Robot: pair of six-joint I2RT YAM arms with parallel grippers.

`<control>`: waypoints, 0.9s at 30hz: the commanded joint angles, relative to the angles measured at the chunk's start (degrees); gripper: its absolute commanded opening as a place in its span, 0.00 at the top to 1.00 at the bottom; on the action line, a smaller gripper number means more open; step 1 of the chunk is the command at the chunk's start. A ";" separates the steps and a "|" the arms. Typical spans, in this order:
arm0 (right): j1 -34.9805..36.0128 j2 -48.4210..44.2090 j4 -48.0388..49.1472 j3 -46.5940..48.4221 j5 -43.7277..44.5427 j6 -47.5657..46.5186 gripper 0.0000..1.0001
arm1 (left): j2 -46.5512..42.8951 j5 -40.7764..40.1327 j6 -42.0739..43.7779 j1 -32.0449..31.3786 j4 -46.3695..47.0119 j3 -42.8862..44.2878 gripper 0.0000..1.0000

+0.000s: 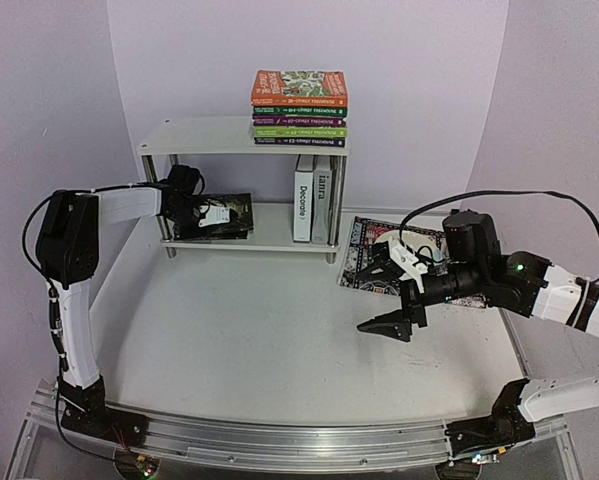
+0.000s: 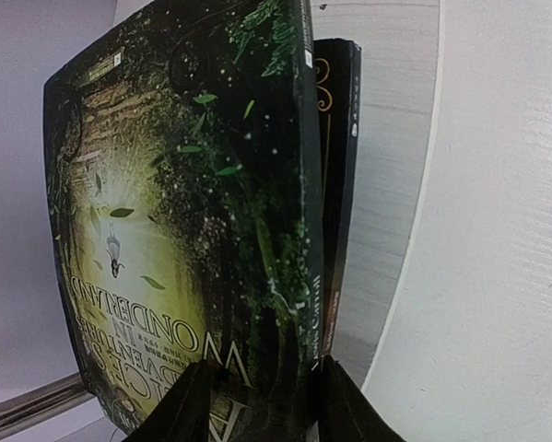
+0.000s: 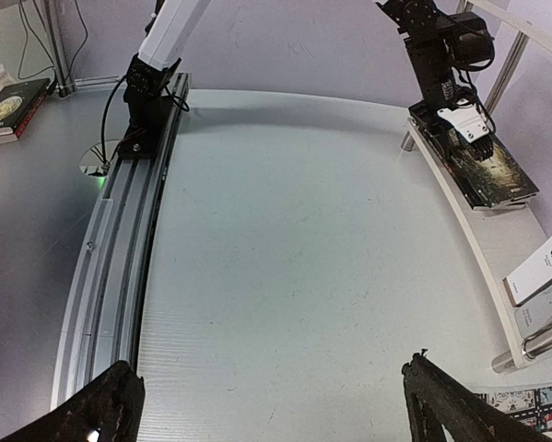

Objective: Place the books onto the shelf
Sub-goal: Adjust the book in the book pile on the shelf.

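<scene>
While the right tool (image 1: 381, 297) hangs nearest the bases over the bare desk (image 1: 259, 340), fingers wide apart and nothing in them, the work is at the shelf. Just past that tool a patterned mat (image 1: 364, 240) lies flat, partly covered by the arm, so its near edge is hidden. Further back, on the lower board of the shelf (image 1: 209, 135), the left tool (image 2: 266, 378) looks clamped across the thickness of a dark green book (image 2: 183, 203), one finger on the cover and one on the back face, near a short edge. The pad contact itself is cut off at the bottom of the left wrist view. That book lies roughly flat over a second dark book (image 2: 340, 138); its title is Alice's Adventures in Wonderland, and I cannot tell if the two touch all along. Glossy paperback by the look: light, stiff enough when pinched shut, with a slippery cover. It would likely skate on the one beneath or fan open if taken by a loose corner, so hold it close to the spine. To the right the Decorate book (image 1: 303, 195) and a grey book (image 1: 322, 195) stand upright, touching; both are thicker, probably heavier, and best gripped across the spine. Farthest up, a stack of colourful paperbacks (image 1: 299, 110) rests on the top board, count hard to make out.
</scene>
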 commanded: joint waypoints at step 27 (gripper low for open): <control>0.20 0.93 0.88 0.18 -1.55 0.21 0.02 | 2.20 -2.14 2.06 2.11 0.17 7.05 0.35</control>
